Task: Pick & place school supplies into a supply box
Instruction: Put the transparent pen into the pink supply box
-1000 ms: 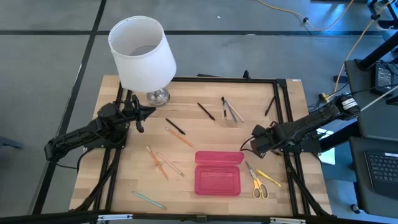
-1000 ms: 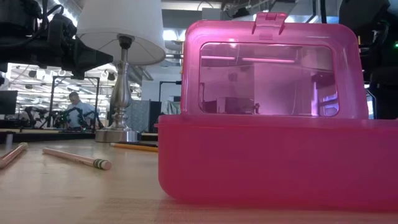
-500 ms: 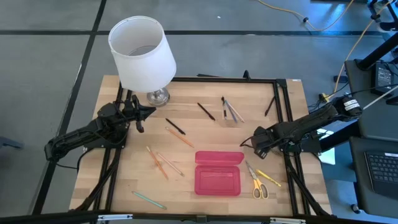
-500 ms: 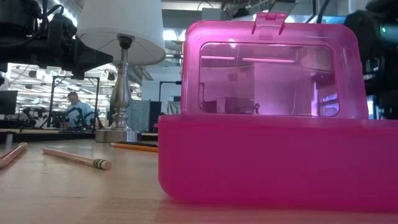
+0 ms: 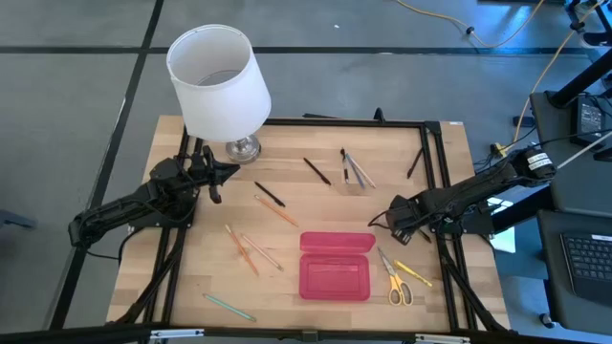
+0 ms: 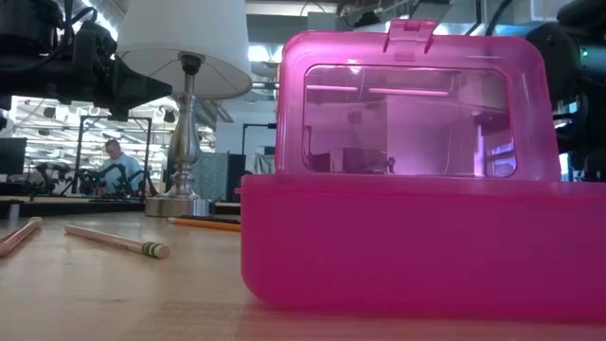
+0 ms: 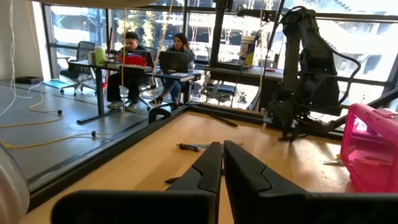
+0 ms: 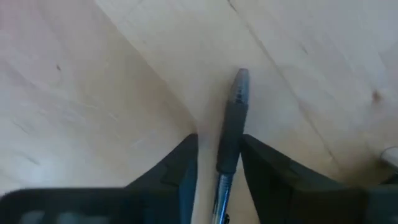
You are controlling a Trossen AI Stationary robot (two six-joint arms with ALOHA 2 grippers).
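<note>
Pen [image 8: 230, 140] lies lengthwise between my right gripper's [image 5: 402, 227] narrowed jaws, tip toward 12 o'clock, not yet pinched; left gripper [image 7: 222, 163] sits shut, farther off.

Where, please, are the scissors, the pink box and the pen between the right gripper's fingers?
scissors [image 5: 397, 287]: high view, on the yellow handles.
pink box [image 5: 335, 268]: high view, middle of the lid.
pen [image 8: 231, 140]: right wrist view, on the dark grip section.
</note>
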